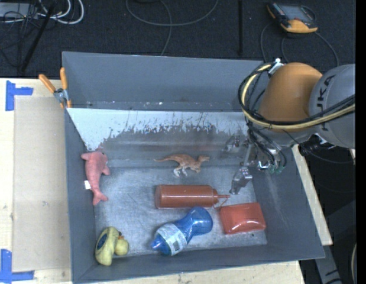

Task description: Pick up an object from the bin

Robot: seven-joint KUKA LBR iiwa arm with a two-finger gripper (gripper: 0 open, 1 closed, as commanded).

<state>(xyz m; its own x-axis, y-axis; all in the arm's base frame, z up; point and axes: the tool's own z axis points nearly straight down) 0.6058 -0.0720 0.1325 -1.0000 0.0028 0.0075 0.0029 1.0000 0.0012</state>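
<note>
Gripper (240,181) low at right of bin (171,93), just above cap end of red bottle (185,196); red block (242,218) near. Pincer width: can't tell. Looks like approach step; next move needs descent w/ pincer straddling bottle's neck, then close.

Dinosaur (184,161) behind sauce bottle (185,196), pouch (242,218) at right

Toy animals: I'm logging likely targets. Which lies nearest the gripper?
The brown dinosaur, mid-bin near the back. The pink fish by the left wall and the yellow duck in the front left corner lie farther from the gripper.
</note>
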